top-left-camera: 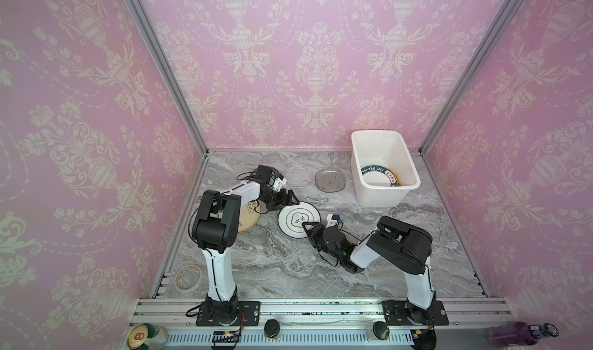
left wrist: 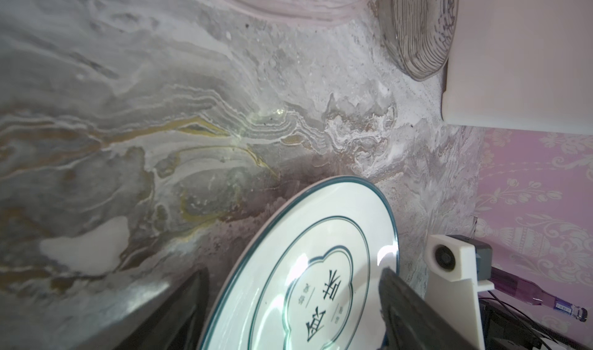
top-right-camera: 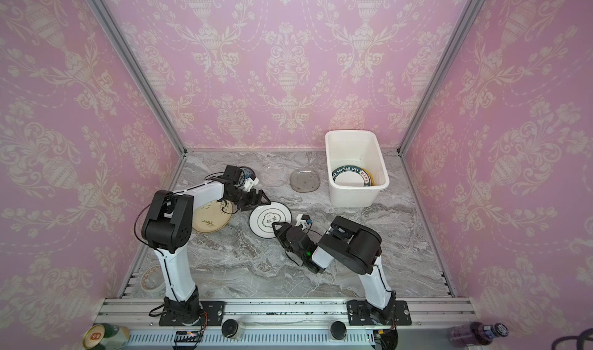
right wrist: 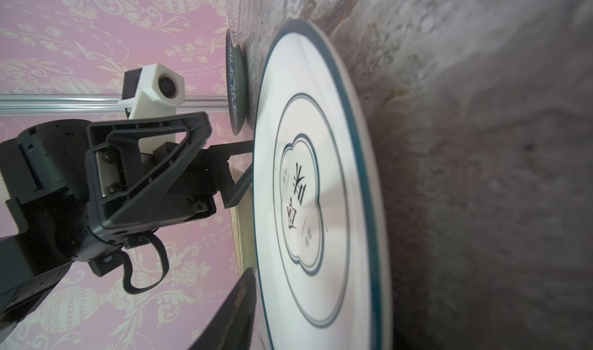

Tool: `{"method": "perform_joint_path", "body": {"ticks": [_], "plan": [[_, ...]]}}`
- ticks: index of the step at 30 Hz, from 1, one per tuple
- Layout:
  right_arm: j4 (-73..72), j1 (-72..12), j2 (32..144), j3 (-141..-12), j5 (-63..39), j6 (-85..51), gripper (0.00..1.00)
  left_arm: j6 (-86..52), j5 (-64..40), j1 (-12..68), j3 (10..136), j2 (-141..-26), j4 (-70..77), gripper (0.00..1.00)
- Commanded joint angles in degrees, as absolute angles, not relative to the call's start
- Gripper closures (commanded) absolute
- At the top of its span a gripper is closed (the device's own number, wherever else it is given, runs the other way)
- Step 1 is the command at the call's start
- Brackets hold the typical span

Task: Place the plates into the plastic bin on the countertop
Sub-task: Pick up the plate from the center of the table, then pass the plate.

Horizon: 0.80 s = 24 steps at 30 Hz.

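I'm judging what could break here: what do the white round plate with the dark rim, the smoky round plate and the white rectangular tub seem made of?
White round plate with the dark rim: probably glazed ceramic, glossy, bright glare on its face. Smoky round plate: likely glass, perhaps clear plastic; the countertop shows through. White rectangular tub: likely plastic, smooth satin, rounded moulded rim.
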<state>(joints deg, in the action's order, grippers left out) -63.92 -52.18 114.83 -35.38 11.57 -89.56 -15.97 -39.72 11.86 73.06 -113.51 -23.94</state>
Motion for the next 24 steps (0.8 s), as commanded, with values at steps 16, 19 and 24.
{"method": "perform_joint_path", "body": {"ticks": [16, 19, 24], "plan": [[-52.28, -51.43, 104.69, -34.23, 10.06, -84.04, 1.0, -26.33, -39.21, 14.59, 67.25, -104.19, -21.21, 0.15], [-45.11, -51.27, 99.82, -34.91, 8.92, -82.19, 1.0, -31.78, -36.55, 14.59, 65.16, -99.05, -16.45, 0.14], [-14.8, -50.91, 86.64, -41.48, 8.02, -72.07, 1.0, -39.14, -29.09, 14.59, 64.63, -90.89, -11.96, 0.12]]}}
